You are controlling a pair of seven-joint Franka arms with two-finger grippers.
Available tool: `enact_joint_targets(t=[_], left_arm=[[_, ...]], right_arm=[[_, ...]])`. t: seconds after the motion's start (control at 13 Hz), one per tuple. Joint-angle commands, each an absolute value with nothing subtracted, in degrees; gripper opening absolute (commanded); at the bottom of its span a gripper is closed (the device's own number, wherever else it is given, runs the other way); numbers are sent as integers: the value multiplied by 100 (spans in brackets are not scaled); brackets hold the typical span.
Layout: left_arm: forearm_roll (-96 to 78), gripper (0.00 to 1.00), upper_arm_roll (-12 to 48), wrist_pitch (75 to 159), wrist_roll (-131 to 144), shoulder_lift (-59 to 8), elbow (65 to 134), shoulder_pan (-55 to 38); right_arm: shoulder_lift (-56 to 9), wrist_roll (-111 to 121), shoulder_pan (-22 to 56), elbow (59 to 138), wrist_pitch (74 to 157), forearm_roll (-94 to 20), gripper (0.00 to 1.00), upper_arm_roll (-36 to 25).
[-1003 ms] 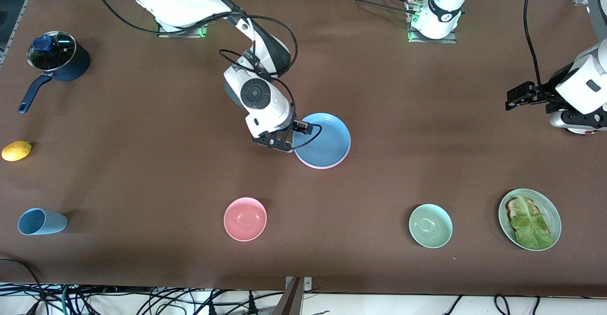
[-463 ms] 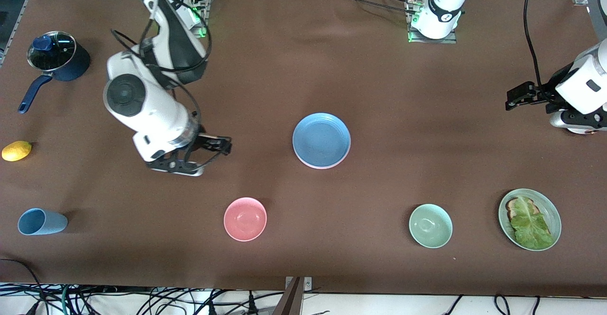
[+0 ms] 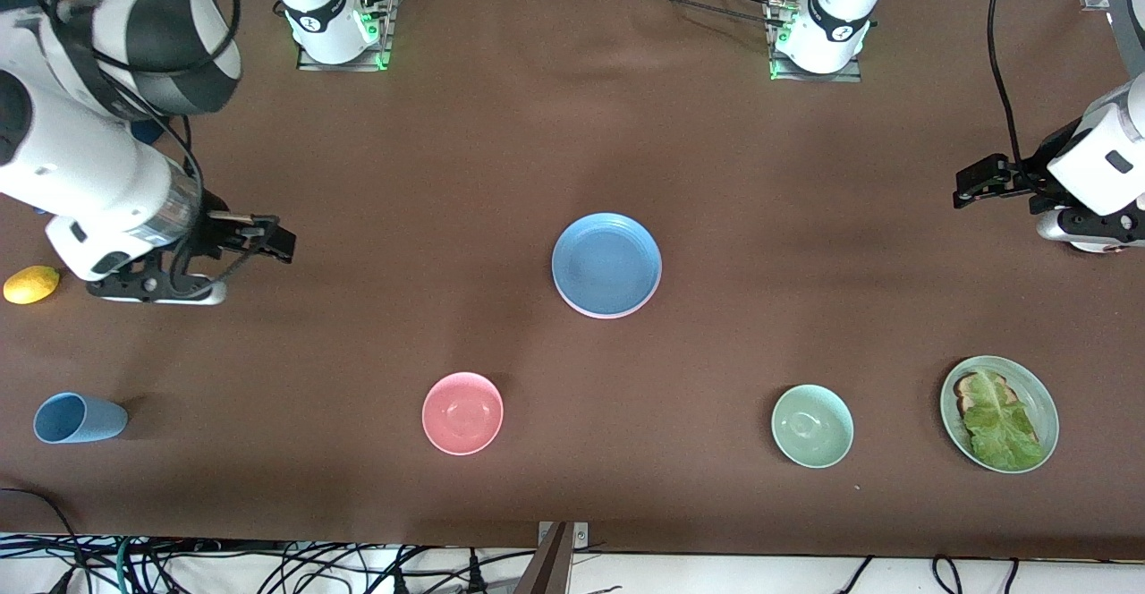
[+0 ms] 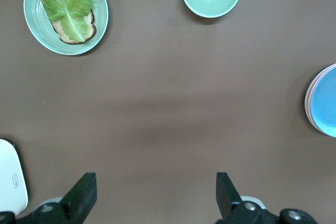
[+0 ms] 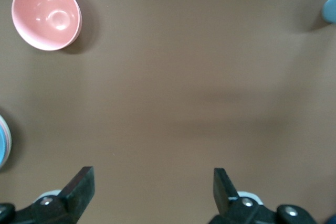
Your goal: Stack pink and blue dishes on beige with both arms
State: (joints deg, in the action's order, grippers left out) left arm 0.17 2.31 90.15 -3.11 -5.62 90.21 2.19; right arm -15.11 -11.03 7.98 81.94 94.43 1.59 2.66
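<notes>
The blue plate point(image 3: 606, 263) lies flat at the table's middle, on top of a stack. Under it only a thin pale pink rim point(image 3: 617, 316) of the pink plate shows; the beige plate is hidden beneath them. The stack's edge also shows in the left wrist view point(image 4: 324, 100) and in the right wrist view point(image 5: 2, 142). My right gripper point(image 3: 271, 243) point(image 5: 151, 177) hangs open and empty over bare table toward the right arm's end, well apart from the stack. My left gripper point(image 3: 971, 184) point(image 4: 155, 181) waits open and empty over the left arm's end.
A pink bowl point(image 3: 462, 412) and a green bowl point(image 3: 812, 426) stand nearer to the front camera than the stack. A green plate point(image 3: 1045, 395) with lettuce and toast sits at the left arm's end. A blue cup point(image 3: 76, 419) and a lemon point(image 3: 30, 284) lie at the right arm's end.
My right gripper has left the blue plate's rim and swung away toward the right arm's end of the table. The stack and the left arm have not moved.
</notes>
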Motion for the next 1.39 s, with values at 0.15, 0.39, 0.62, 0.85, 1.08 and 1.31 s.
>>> enact_joint_targets(t=[0.15,0.39,0.62,0.85,1.08,1.31], left_arm=[[149,100,220,9070,-352,-510,9070,184],[158,100,220,9070,-343,-510,9070,185],[158,100,220,9070,-343,-510,9070,185],[158,100,220,9070,-343,-510,9070,176],[158,100,220,9070,-343,-510,9070,185],[158,100,220,9070,-343,-510,9070,185]], right_arm=[[-600,-581,853,8306,8422,132,100,123],[-220,-97,633,8376,8095,114,100,132],[-255,193,624,8332,8042,141,100,53],[-351,114,642,8315,8059,150,100,53],[-352,123,633,8306,8033,246,100,53],[-334,176,624,8288,8016,194,100,-52]])
